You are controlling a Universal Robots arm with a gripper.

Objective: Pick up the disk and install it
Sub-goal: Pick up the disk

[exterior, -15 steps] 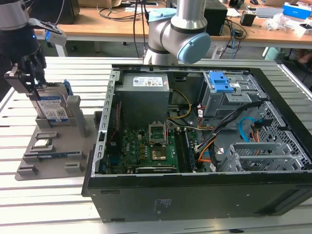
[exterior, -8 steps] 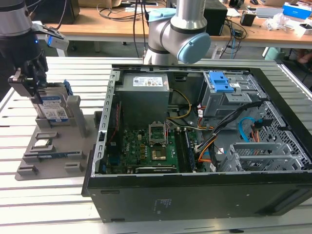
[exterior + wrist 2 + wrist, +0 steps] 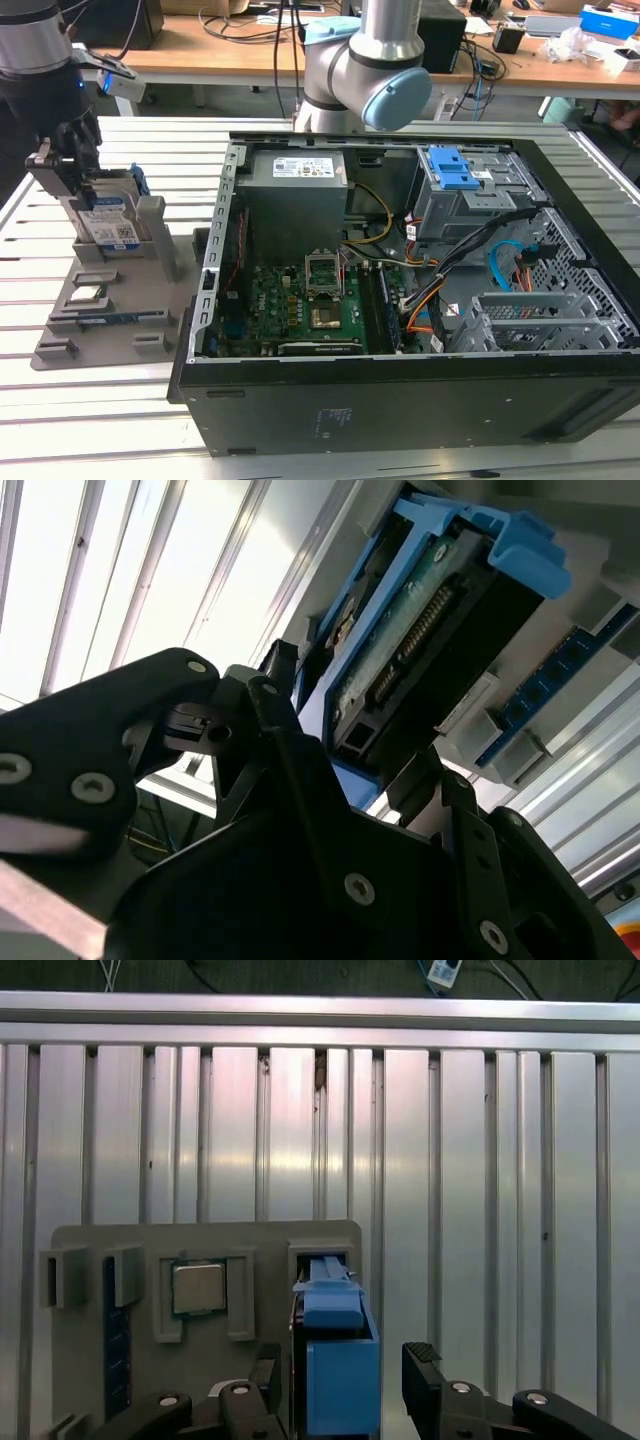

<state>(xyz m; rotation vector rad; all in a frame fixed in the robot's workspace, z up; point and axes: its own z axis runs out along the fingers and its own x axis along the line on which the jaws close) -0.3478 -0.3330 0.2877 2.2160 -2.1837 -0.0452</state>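
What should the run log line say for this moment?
stage: pre-grasp | tool: open, fingers either side of disk | disk: standing on edge in grey holder, not lifted | install: not done

Table [image 3: 100,440]: tray [image 3: 60,345] by edge at exterior view's left, computer case [image 3: 400,400] beside it toward that view's right | tray: disk [image 3: 110,228] upright in far slot, chip [image 3: 88,293] mid-tray, memory stick [image 3: 125,318] along near edge
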